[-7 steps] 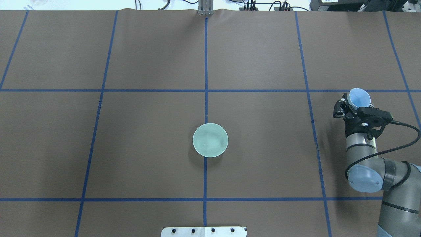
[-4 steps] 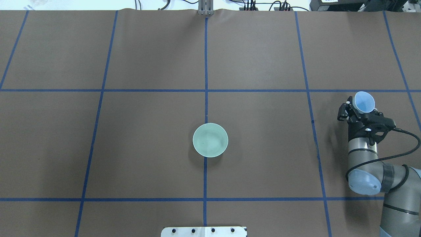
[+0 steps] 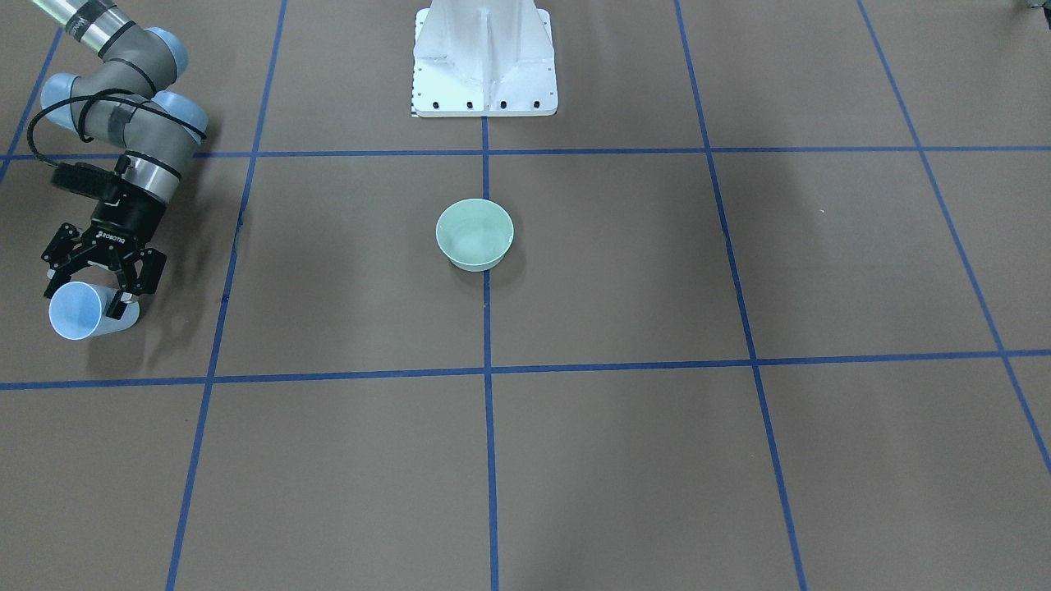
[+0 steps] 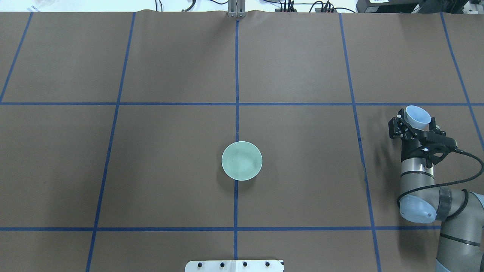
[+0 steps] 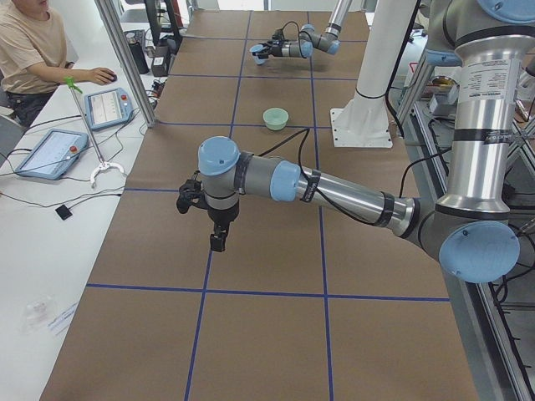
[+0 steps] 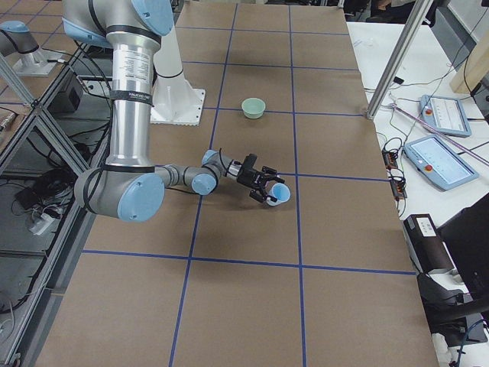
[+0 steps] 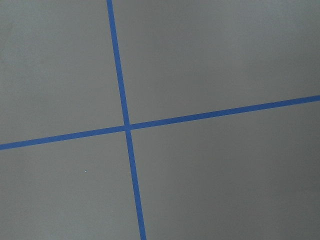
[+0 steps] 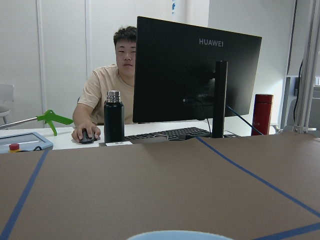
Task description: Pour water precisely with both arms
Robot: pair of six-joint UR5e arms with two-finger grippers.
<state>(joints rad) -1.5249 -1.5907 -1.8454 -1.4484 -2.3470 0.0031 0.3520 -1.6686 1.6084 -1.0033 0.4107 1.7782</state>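
Right gripper (image 4: 417, 121) around forward-tilted blue cup (image 4: 418, 114)

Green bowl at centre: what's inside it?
The green bowl shows only its pale inner wall with faint whitish streaks, possibly shallow water; no solid item. The water level cannot be judged.

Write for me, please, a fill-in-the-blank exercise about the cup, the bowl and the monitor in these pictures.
1. The right gripper is open around a light ___ cup.
2. The bowl at the middle of the table is pale ___.
3. The monitor in the right wrist view bears the name ___.

Missing words: blue; green; HUAWEI.
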